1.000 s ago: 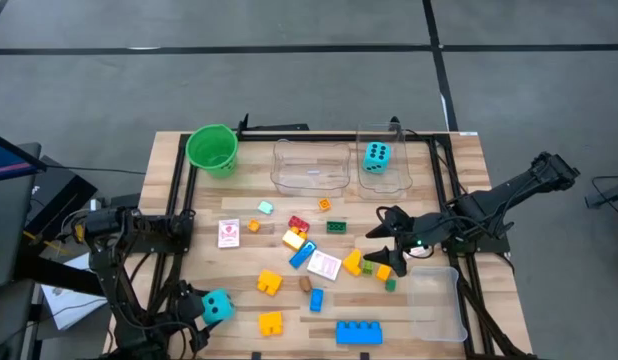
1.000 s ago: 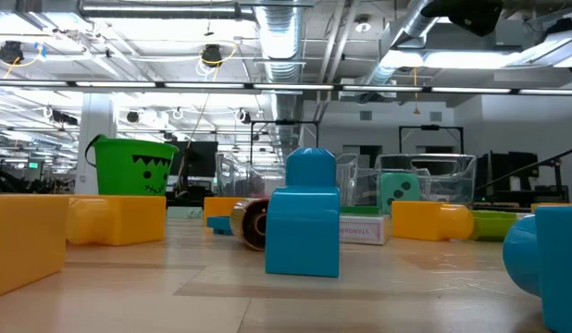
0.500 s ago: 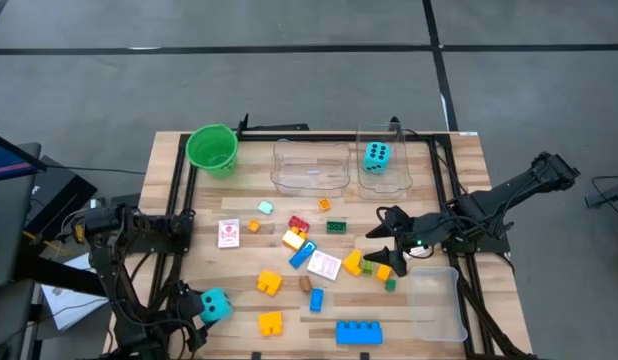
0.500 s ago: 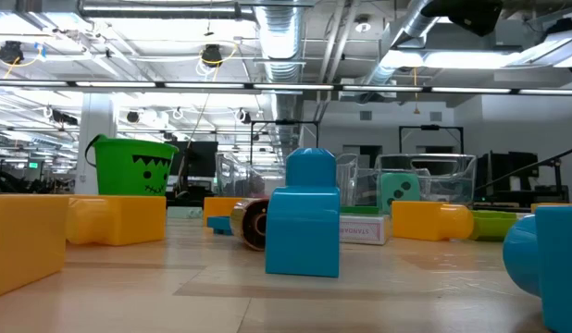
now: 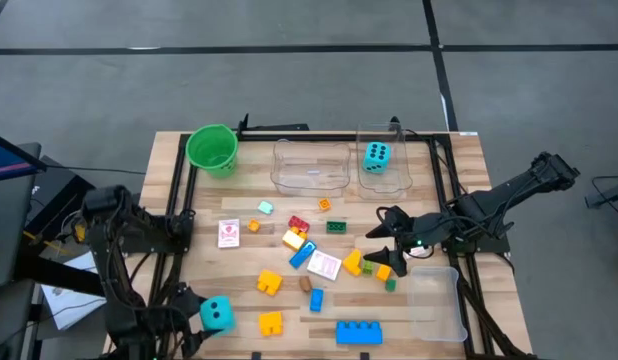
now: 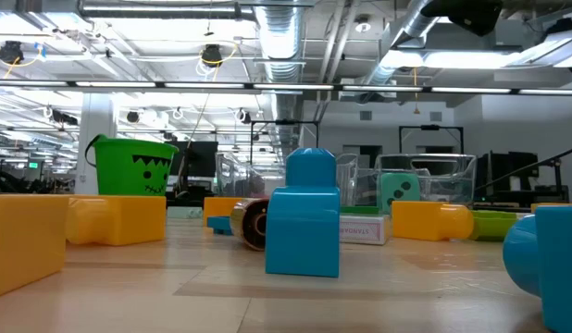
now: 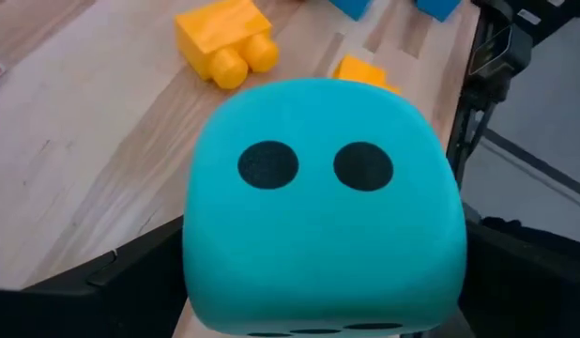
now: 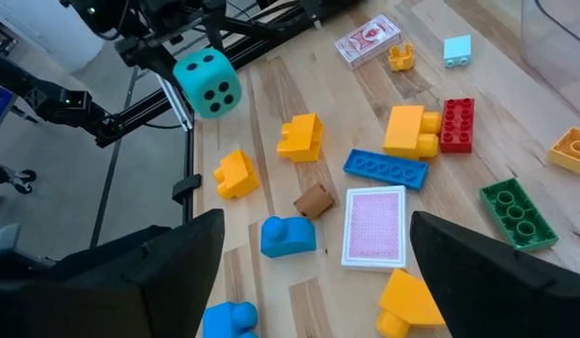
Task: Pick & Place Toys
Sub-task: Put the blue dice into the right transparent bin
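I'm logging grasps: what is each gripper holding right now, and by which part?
The left gripper holds a cyan die by two opposite side faces. The right gripper is open, holding nothing.

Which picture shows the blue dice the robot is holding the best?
The left wrist view: the cyan die fills it, two dots showing, between the left gripper fingers. The high view shows it small. The right wrist view shows it far off. The low view misses it.

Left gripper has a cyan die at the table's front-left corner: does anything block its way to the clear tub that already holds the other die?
The cyan die sits between the left gripper's fingers. At table level, scattered blocks and a playing card lie between it and the clear tub. Carried above them, nothing visible blocks the way.
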